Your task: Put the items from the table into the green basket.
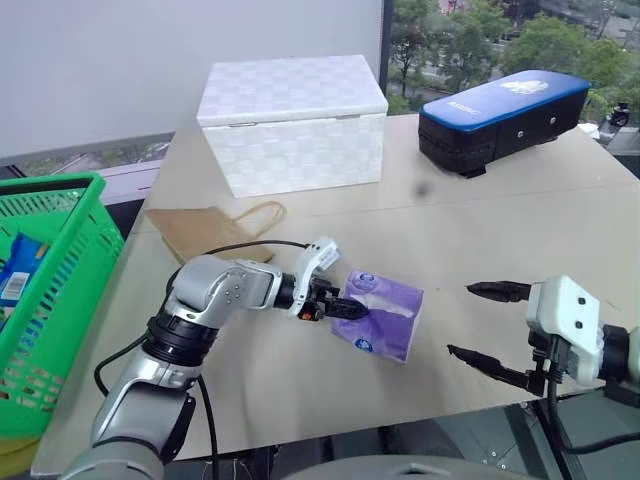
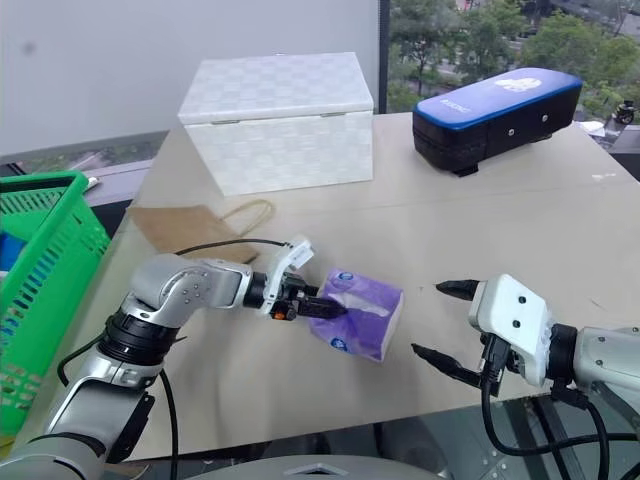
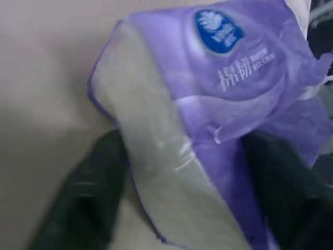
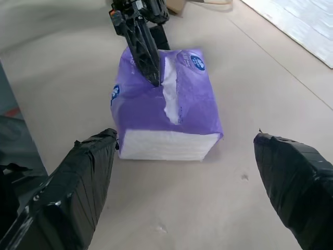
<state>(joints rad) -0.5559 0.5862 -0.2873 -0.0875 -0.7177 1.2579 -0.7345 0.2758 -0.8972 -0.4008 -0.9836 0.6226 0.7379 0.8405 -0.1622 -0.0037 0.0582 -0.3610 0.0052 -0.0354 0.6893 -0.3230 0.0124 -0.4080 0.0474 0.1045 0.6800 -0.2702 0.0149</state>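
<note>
A purple tissue pack (image 1: 382,312) lies on the table (image 1: 500,220) near its front edge. My left gripper (image 1: 345,308) reaches in from the left and is closing on the pack's near end, one black finger (image 3: 88,198) against its white side and the other finger (image 3: 281,182) pressing into the purple wrapper. My right gripper (image 1: 460,320) hangs to the right of the pack, open and apart from it. A flat brown paper bag (image 1: 200,230) with handles lies behind my left arm. The green basket (image 1: 50,185) stands off the table's left edge.
A white checkered lidded box (image 1: 290,125) stands at the back of the table, and a blue-topped black case (image 1: 500,110) at the back right. Inside the basket lies a blue packet (image 1: 15,270). A black cable runs along my left arm.
</note>
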